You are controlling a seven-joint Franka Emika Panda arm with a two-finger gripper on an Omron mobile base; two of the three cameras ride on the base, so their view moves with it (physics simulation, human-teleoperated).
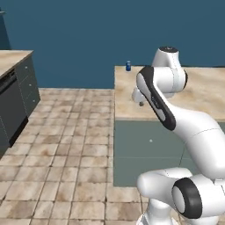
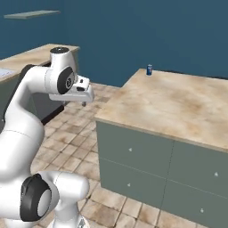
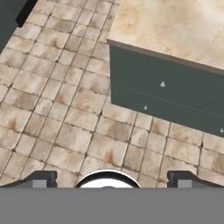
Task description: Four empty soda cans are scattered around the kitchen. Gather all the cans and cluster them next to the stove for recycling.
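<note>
White robot arm's two-finger gripper (image 3: 109, 179) released, jaws wide over tan tiled floor (image 3: 57, 109), small blue soda can (image 2: 149, 70) on far corner of beige stone-topped island (image 2: 178, 107)

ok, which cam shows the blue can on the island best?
Right base view: the blue soda can stands unobstructed at the island counter's far corner. Left base view has it smaller, close to the arm's elbow. Hand view looks at the island's front and floor tiles, not that corner.
</note>
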